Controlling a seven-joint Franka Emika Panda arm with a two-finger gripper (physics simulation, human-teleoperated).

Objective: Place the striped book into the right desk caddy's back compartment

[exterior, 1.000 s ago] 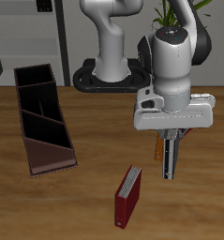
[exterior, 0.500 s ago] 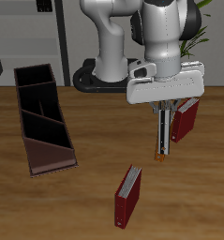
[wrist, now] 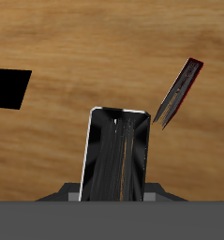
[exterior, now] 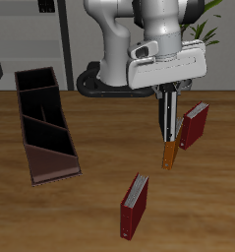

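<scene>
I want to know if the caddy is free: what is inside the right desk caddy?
All four sections of the right desk caddy, including the back compartment, show only black interior; no book. Floors behind the near walls are hidden.

— Can you read any lettering, number or brand anywhere?
— No. You have none on the striped book [wrist: 118, 155], only lengthwise stripes; none on the dark red books [exterior: 135, 206] beside it, nor on the right desk caddy [exterior: 45, 123].
</scene>
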